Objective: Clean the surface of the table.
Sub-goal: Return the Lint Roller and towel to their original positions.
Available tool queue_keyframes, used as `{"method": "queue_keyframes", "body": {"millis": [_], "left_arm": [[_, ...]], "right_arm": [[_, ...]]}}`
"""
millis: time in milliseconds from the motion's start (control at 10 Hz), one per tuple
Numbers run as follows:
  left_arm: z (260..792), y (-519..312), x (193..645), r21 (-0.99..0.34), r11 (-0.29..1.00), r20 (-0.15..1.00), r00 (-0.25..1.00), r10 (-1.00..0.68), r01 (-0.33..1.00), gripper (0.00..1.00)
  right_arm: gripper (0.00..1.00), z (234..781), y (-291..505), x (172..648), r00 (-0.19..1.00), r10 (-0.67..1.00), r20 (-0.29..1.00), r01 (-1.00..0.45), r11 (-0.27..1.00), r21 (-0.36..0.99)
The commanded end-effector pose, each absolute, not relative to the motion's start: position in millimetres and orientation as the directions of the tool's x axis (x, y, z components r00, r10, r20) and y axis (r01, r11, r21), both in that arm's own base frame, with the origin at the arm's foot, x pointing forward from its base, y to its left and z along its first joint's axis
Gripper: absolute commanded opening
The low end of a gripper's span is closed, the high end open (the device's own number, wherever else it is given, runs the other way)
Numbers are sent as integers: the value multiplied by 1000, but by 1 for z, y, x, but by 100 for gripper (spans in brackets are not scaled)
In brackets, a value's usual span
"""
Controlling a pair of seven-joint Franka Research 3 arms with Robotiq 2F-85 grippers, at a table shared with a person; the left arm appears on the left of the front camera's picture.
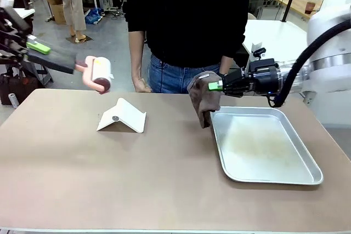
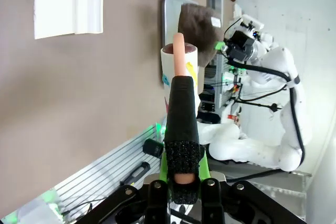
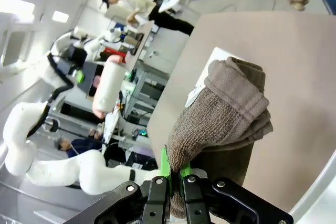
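The table (image 1: pixel 109 173) has a tan-brown top across the front view. My left gripper (image 1: pixel 37 46) hangs above its far left corner, shut on the black padded handle (image 2: pixel 181 129) of a lint roller (image 1: pixel 100 74), whose white roll sticks out toward the middle, off the surface. My right gripper (image 1: pixel 218 86) is shut on a brown cloth (image 1: pixel 204 102) that hangs above the table beside the tray's left rim. In the right wrist view the cloth (image 3: pixel 226 114) bunches above the closed fingers of my right gripper (image 3: pixel 175 170).
A silver metal tray (image 1: pixel 299 176) lies on the right half of the table. A white folded card stand (image 1: pixel 123 116) sits left of centre. A person in black stands at the far edge, one hand (image 1: pixel 141 86) hanging at their side.
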State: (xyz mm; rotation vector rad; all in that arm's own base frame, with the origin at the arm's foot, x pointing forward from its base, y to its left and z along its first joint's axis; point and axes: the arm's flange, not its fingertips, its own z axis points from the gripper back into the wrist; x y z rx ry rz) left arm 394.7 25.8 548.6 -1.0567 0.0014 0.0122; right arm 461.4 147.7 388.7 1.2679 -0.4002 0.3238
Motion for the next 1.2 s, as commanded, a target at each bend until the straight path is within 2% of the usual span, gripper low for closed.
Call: {"method": "queue_keyframes", "body": {"millis": [0, 100, 300, 400, 500, 700, 1100], "left_arm": [[543, 26, 390, -841, 541, -36, 995, -90, 19, 22], [549, 26, 395, -871, 492, -7, 1000, 9, -11, 22], [549, 26, 395, -871, 492, -7, 1000, 9, -11, 22], [543, 19, 394, -857, 515, -18, 1000, -17, -7, 22], [550, -12, 400, -776, 627, 28, 997, -69, 65, 22], [560, -47, 410, -736, 661, 53, 986, -159, 147, 22], [551, -89, 430, -649, 754, 3, 992, -128, 99, 22]], "right_arm": [[7, 384, 138, 475, 861, -59, 505, -474, 264, 840], [7, 389, 148, 461, 887, 15, 462, -448, 269, 852], [7, 389, 148, 461, 887, 15, 462, -448, 269, 852], [7, 381, 142, 469, 888, -2, 460, -442, 275, 854], [7, 375, 167, 472, 890, 59, 453, -447, 318, 836], [7, 362, 201, 469, 899, 134, 416, -437, 274, 857], [7, 339, 246, 459, 922, 188, 338, -387, 409, 826]]}}
